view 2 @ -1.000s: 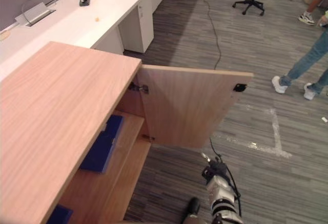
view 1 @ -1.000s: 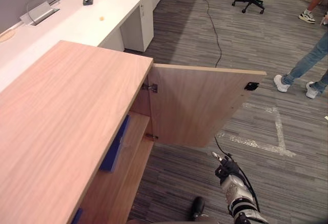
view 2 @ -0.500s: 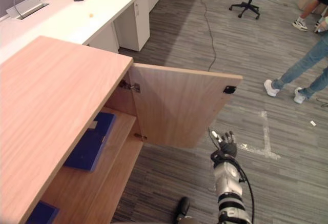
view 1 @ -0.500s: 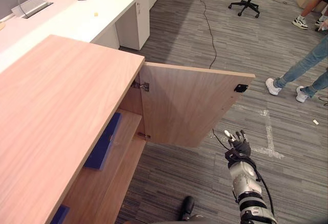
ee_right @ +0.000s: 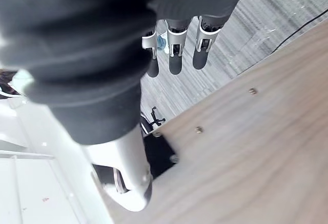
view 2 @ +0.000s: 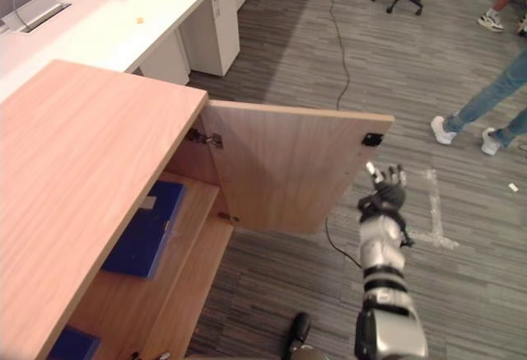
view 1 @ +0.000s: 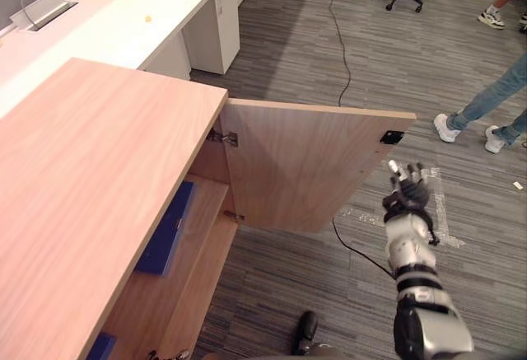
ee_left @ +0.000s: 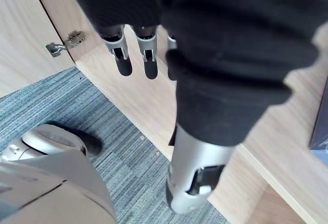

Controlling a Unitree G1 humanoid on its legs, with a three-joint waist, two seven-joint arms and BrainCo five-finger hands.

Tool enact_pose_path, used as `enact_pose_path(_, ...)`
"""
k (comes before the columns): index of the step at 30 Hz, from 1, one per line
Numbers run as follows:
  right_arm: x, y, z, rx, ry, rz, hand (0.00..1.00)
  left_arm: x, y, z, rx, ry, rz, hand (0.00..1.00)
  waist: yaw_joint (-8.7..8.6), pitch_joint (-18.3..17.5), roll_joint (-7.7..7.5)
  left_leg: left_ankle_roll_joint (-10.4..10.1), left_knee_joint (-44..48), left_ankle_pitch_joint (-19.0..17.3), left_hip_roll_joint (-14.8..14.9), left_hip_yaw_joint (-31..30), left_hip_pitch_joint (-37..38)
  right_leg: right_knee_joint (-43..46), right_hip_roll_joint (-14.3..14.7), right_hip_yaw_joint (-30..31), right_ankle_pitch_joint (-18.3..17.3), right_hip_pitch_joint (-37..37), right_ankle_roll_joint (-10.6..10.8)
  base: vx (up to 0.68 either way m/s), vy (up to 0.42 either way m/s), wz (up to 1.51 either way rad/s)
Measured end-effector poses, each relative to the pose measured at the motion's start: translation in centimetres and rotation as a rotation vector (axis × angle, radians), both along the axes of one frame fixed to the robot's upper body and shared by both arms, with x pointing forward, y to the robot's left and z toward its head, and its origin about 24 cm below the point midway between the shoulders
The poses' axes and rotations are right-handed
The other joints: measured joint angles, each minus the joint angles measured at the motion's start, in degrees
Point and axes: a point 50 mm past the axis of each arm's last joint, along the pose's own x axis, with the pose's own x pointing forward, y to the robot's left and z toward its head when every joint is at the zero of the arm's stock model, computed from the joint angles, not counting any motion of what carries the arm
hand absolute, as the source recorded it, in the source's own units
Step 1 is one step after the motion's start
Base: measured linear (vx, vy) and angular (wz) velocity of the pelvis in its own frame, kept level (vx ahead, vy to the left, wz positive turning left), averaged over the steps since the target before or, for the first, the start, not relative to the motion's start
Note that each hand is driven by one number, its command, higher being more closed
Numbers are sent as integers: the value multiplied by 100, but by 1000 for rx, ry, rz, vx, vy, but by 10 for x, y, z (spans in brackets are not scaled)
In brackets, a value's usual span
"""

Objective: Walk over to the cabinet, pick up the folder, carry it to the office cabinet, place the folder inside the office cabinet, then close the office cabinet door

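no readable text, labels or numbers anywhere, office cabinet door (view 1: 305, 170) plain wood grain, blue folder (view 2: 146, 230) cover without legible print, white desk (view 1: 123, 26) top unlettered

Both eye views look steeply down from the head, sharing the cabinet (view 1: 82, 170), its door (view 1: 305, 170) and the far floor (view 1: 329, 47). Each wrist view looks along its own hand, left hand (ee_left: 123, 55) and right hand (ee_right: 174, 55), from very near the wood.
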Motion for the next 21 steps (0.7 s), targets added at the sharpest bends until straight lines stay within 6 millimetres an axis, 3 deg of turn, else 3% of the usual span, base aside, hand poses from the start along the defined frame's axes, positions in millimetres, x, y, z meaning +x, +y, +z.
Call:
enact_pose_path(2,16,-14,28,-26,-33,-24,0,2,-3,0,-10,-4,-13,0,5,29,123,31,73,-32,-8,-107,-113,1,-17,-86,1,-55,-1,8,95,18)
enact_pose_path(6,35,-19,62,-62,-66,-15,0,2,-5,-1,-18,-9,-16,0,82,61,285,30,87,-32,-4,-137,-228,3,-24,-113,3,-145,-4,19,86,5)
enact_pose_path(13,47,-14,76,-151,-16,68,0,3,-6,-1,-21,-16,-19,0,110,74,363,8,378,-52,-84,-138,-339,5,-97,-97,6,-126,-2,42,99,-2)
enact_pose_path(21,62,1,115,-610,66,305,0,0,5,4,-6,-48,-57,0,69,186,532,-10,499,-98,25,-150,-332,4,46,-8,-8,-106,-26,38,100,-10)
